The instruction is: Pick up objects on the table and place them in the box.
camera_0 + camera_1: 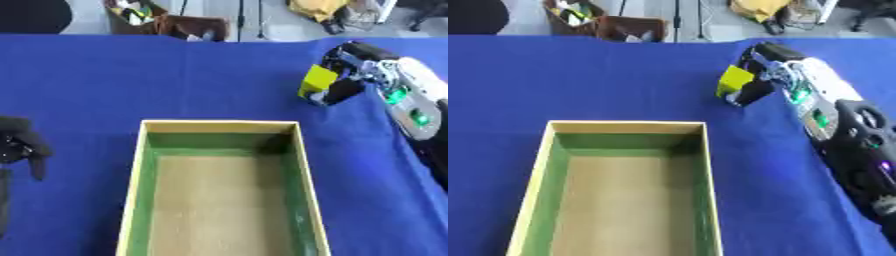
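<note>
I see the tabletop [96, 80] covered edge to edge in a deep blue cloth, lying fairly square to my view. It carries one large item: an open rectangular box [136, 190] with pale yellow-tan rims, green inner walls and a tan floor. The box sits in the near centre, its long axis running away from me, its near end cut off by the lower edge of the picture. I see nothing inside it.

My right arm enters from the right side, a white and grey forearm with green indicator lights, angled toward the far centre. My right hand [756, 75] is past the box's far right corner, clear of the box. Its dark fingers are curled round a yellow object [733, 80], a flat-sided block as far as I can make out, pinched between fingers and thumb. The block is at the far right of the tabletop, outside the box. I cannot tell whether its lower edge touches the cloth.

My left hand [22, 145] shows at the left edge in the left eye view only, black, resting over the cloth beside the box's left wall and apart from it. Its fingers hang relaxed, holding nothing.
</note>
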You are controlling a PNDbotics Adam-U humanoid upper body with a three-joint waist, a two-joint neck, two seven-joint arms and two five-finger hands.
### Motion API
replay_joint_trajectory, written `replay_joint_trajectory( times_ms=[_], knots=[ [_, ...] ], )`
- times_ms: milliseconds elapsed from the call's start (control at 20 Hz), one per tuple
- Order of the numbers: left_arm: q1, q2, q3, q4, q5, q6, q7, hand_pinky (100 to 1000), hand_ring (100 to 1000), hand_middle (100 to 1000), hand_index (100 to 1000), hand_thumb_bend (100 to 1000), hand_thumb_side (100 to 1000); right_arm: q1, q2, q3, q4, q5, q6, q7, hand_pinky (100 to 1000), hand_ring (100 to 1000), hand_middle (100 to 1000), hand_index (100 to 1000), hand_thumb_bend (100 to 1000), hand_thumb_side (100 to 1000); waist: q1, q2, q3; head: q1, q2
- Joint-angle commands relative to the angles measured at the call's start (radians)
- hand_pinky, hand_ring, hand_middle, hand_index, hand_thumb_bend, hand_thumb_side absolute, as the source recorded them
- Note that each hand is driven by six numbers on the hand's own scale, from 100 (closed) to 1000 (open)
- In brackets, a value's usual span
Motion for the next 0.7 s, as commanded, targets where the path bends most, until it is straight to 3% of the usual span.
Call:
replay_joint_trajectory(
  times_ms=[50,250,700],
  knots=[
    [-0.005,0.005,-0.001,-0.018,0.001,0.0,-0.002,207,428,441,635,100,703,-0.013,-0.029,-0.007,-0.035,-0.033,0.029,-0.043,465,572,249,352,100,101,0.001,-0.031,-0.003,0.003,-0.007],
    [0.0,0.008,0.0,-0.018,0.005,0.003,-0.001,208,429,440,634,100,701,-0.013,-0.038,-0.004,-0.085,-0.088,0.065,-0.088,398,519,188,271,100,100,0.001,-0.048,-0.009,0.005,0.004],
    [0.013,0.019,0.006,-0.018,0.022,0.01,0.005,214,430,438,632,100,706,-0.006,-0.083,-0.008,-0.31,-0.252,0.142,-0.093,348,470,138,224,100,100,-0.006,-0.108,-0.026,0.018,0.041]
  ],
)
